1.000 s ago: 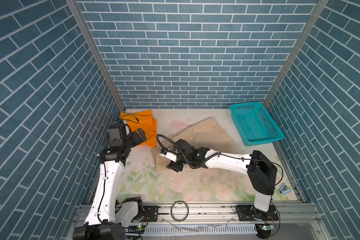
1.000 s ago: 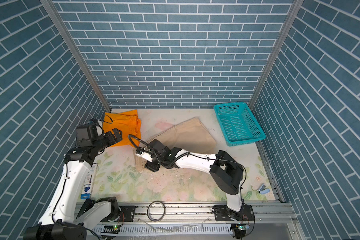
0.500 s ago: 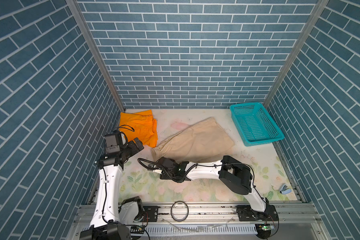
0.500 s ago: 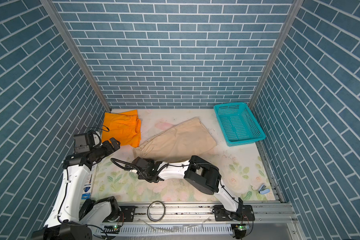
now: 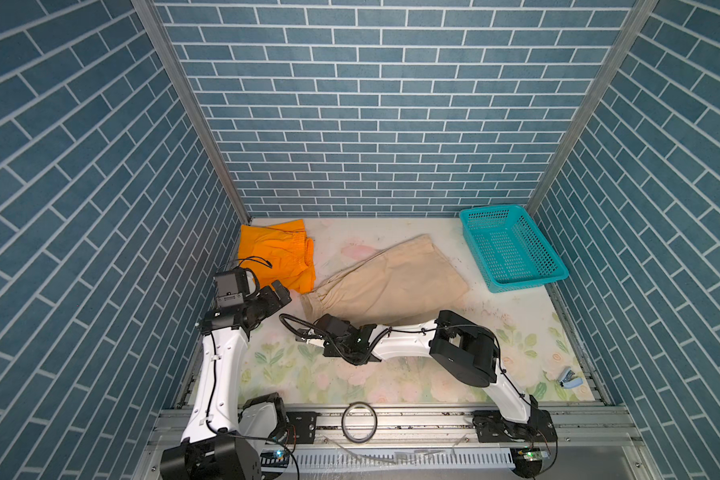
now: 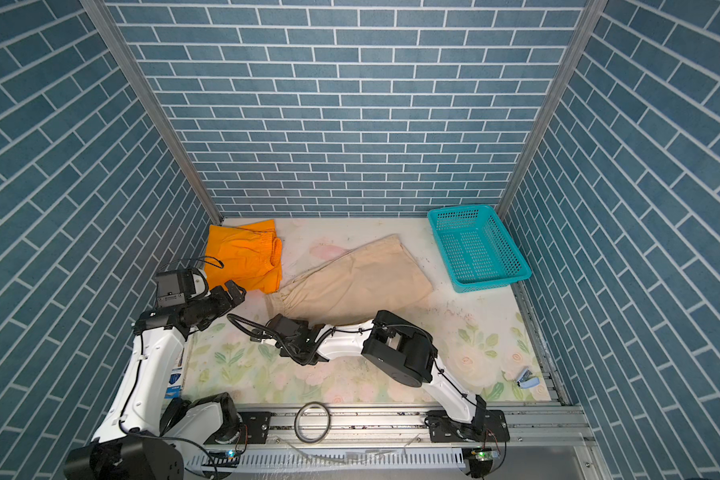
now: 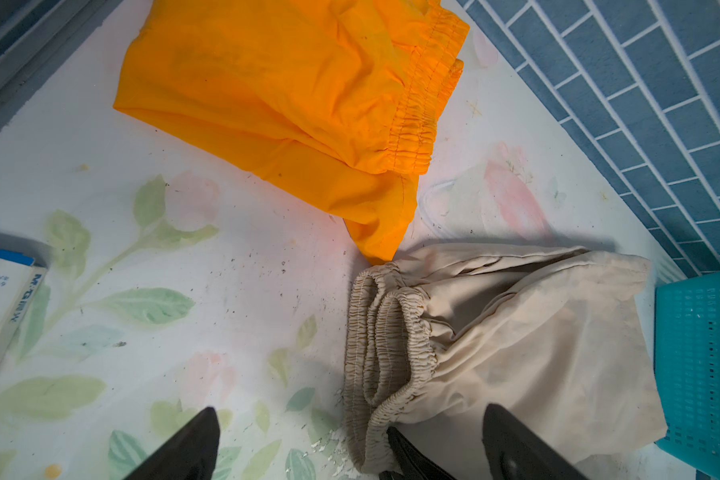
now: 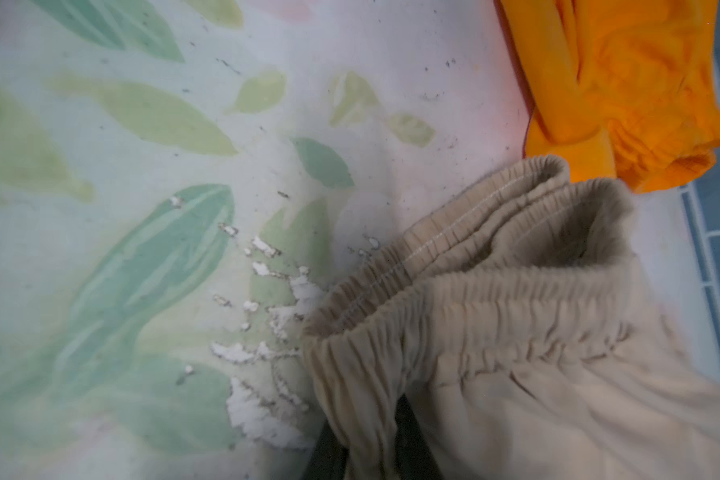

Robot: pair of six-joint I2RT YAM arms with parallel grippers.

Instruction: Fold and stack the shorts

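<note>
Standing at the front of the table (image 5: 516, 332) and calling the back wall twelve o'clock, I see the beige shorts (image 5: 391, 286) lying mid-table. Their long axis slants from the gathered waistband at about eight o'clock up to the leg hems at two. The orange shorts (image 5: 277, 253) lie folded in the ten o'clock corner, and their near tip touches the beige waistband.

The right gripper (image 8: 371, 457) is closed tight, and the near end of that waistband looks pinched in it, with cloth draped over a dark finger. The left gripper (image 5: 281, 291) hangs with its fingers (image 7: 184, 449) spread as wide as they go, holding nothing. The free far end of the waistband sits just beside it at roughly three o'clock. I'd judge the left arm the nearer one to take that end.
</note>
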